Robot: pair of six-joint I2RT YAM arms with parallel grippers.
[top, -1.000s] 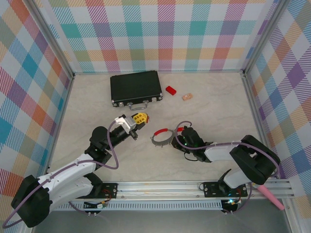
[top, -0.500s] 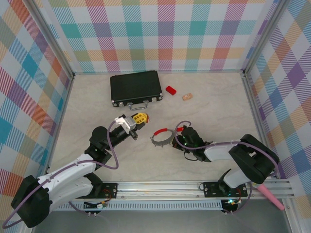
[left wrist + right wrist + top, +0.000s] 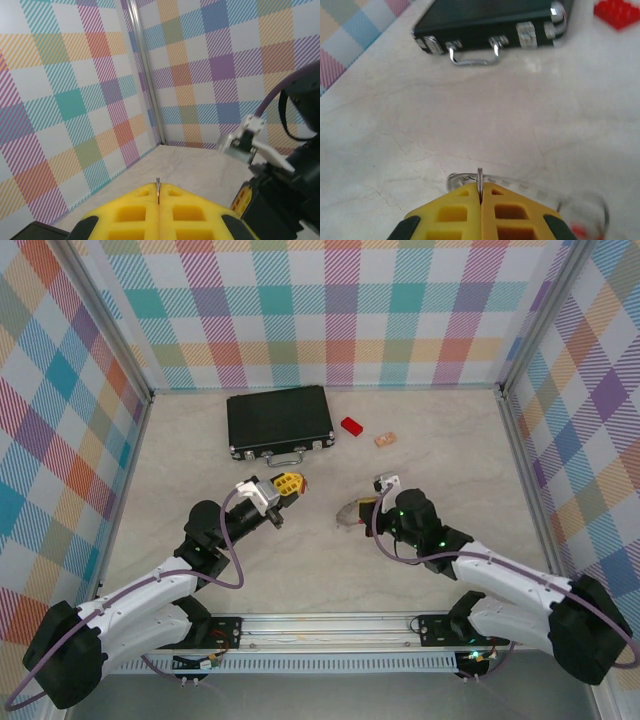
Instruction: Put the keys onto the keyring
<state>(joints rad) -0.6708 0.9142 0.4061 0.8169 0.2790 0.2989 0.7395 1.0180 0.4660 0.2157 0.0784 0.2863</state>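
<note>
Over table [image 3: 450, 440], right pincer [image 3: 481, 186] on keyring [image 3: 348, 512]

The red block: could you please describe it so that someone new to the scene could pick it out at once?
Start at the black case lying toward the back. Just off its right end sits the red block, small and studded. It is bright red, unlike the paler tan piece further right.

The thin silver wire keyring [image 3: 520, 182] blurs in the right wrist view, where the top edge cuts the black hard case [image 3: 490, 20] and red rectangular block [image 3: 619, 11]. The thin metal sliver [image 3: 158, 186] on the left gripper [image 3: 158, 200] is its own fingertips, holding nothing.
</note>
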